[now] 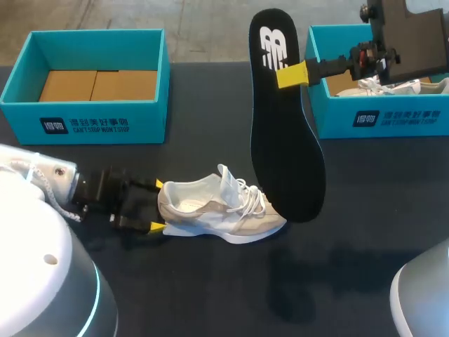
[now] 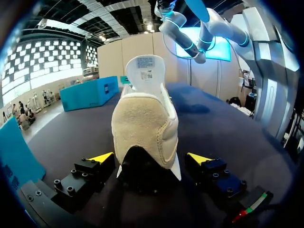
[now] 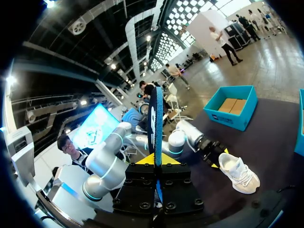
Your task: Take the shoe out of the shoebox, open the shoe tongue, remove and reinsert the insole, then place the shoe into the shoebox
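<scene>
**A:** What containers do we have, and what's in them?

**B:** Two teal shoeboxes, both open-topped, along the far side of the dark table (image 1: 210, 295). The left box (image 1: 105, 128) holds only brown cardboard (image 1: 98, 86) flat on its bottom. A seam runs down the middle, so it reads as two flaps. The right box (image 1: 393, 121) holds a second shoe (image 1: 382, 87), white w/ laces. Our right arm covers part of it, so we think it's a single shoe but can't be sure.

**A:** Where's the task's shoe?

**B:** Outside both boxes. The white-and-beige shoe (image 1: 221, 210) stands on its sole approx. mid-table, toe toward our right, heel toward our left arm. Its tongue (image 1: 228, 179) stands up.

**A:** And the grippers?

**B:** The left gripper (image 1: 158, 206) is at the heel, fingers spread, one yellow tip on each side. The left wrist view shows a small gap on both sides, so it's not gripping. The right gripper (image 1: 289, 74) is clamped on the insole (image 1: 284, 140), which it holds in the air, near vertical, btw. the shoe and the right box. The insole is black w/ a white logo. In the right wrist view it sits edge-on between the tips.

**A:** Totals?

**B:** 2 boxes, 2 shoes, 1 insole.
</scene>
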